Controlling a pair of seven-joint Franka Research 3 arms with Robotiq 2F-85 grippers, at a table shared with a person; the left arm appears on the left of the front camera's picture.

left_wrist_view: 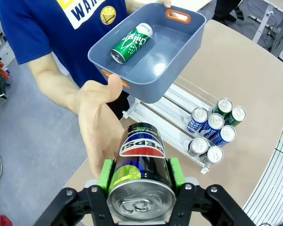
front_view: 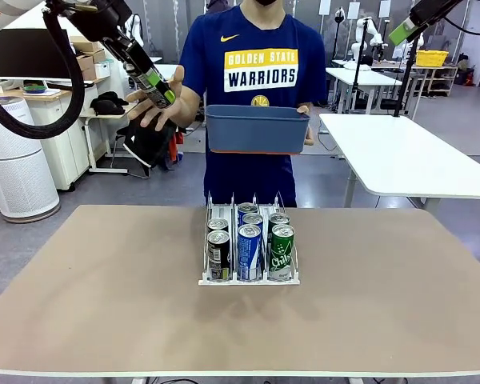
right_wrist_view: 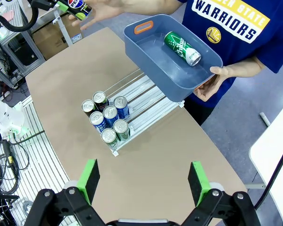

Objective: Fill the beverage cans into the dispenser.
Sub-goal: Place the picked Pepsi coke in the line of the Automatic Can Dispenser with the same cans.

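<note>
1. Your left gripper (left_wrist_view: 139, 175) has its fingers clamped on a black Pepsi can (left_wrist_view: 141, 153), raised beyond the worktop's (front_view: 104, 288) far edge, at the person's open hand (left_wrist_view: 101, 125). Whether the palm touches the can is unclear.
2. Your right gripper (right_wrist_view: 144, 181) hangs high, fingers spread wide.
3. The dispenser (front_view: 249, 281) sits mid-worktop toward the far edge, with seven cans (front_view: 250, 250) upright at its front lip, three in the middle lane and two in each outer lane.
4. The person holds a blue-grey bin (front_view: 256, 132) above the far edge; a green can (left_wrist_view: 131, 43) lies in it.

Tan table (front_view: 104, 304), clear-and-white dispenser (front_view: 249, 282) standing near its middle, seven beverage cans (front_view: 250, 240) upright in its lanes
</note>
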